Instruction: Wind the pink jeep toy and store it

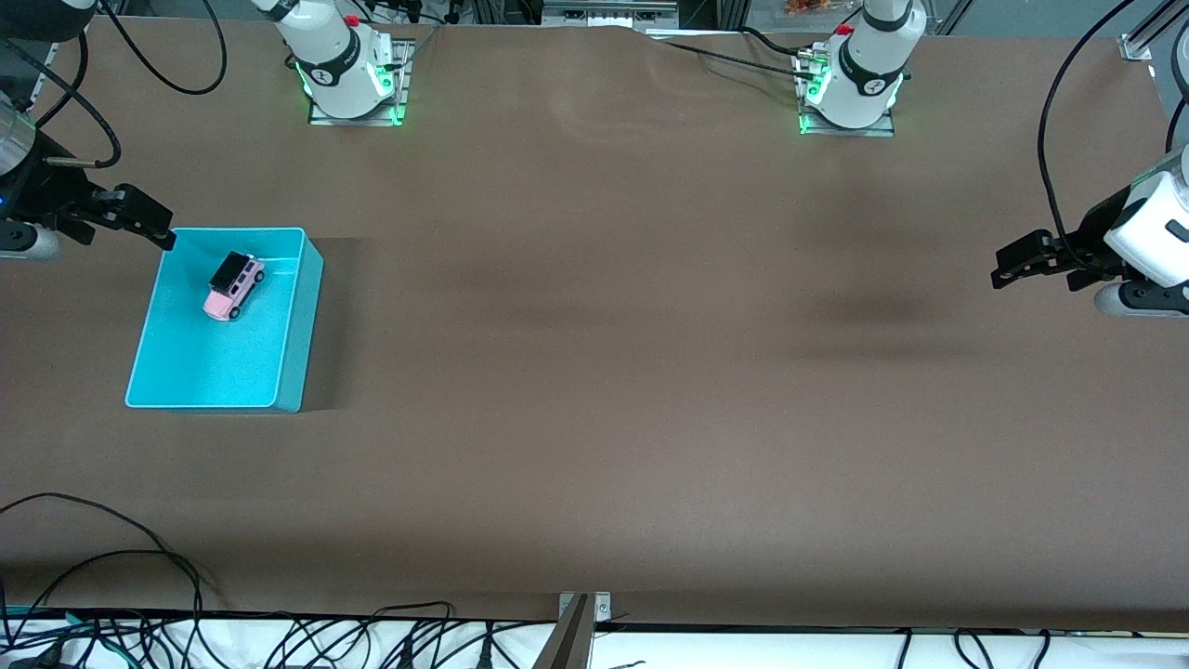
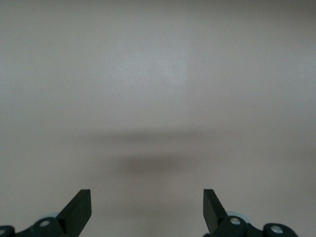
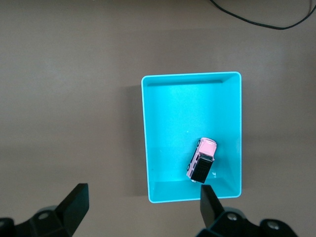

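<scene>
The pink jeep toy (image 1: 234, 286) (image 3: 202, 160), pale pink with a black roof, lies inside the turquoise bin (image 1: 223, 407) (image 3: 182, 113), in the part of the bin closer to the robot bases. My right gripper (image 1: 153, 223) (image 3: 144, 190) hangs open and empty over the table beside the bin's corner at the right arm's end, not touching the bin or the toy. Over bare brown table at the left arm's end, my left gripper (image 1: 1001, 268) (image 2: 147, 193) stands open with nothing between its fingers.
The two arm bases (image 1: 348, 70) (image 1: 850, 84) stand along the table's edge farthest from the front camera. Black cables (image 1: 111, 557) lie at the table's near edge toward the right arm's end. Another cable (image 3: 256, 19) crosses the right wrist view's edge.
</scene>
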You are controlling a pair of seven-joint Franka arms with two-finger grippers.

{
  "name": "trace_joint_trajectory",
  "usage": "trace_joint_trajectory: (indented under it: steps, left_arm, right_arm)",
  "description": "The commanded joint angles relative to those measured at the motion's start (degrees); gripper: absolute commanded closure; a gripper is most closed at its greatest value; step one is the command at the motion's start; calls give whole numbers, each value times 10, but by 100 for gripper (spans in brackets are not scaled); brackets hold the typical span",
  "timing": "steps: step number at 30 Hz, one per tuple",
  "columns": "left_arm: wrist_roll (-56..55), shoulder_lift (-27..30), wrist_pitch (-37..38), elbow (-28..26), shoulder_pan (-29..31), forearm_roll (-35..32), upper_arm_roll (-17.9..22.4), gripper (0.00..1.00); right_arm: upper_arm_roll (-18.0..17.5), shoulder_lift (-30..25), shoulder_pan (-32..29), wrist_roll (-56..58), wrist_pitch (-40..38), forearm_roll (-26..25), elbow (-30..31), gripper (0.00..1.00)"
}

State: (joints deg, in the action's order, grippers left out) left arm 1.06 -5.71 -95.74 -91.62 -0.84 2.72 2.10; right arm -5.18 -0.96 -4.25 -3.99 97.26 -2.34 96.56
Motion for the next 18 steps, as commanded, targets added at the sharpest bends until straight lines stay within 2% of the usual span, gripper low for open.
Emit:
trace_joint_trajectory:
  steps: [1,18]
  left_arm:
    - [10,-3,-2,6,0,-4,0,0]
    - [10,-3,-2,6,0,-4,0,0]
  right_arm:
    - [1,6,2,2,-17,11,-19,0]
    - [-12,2,2,2,-29,11,-19,0]
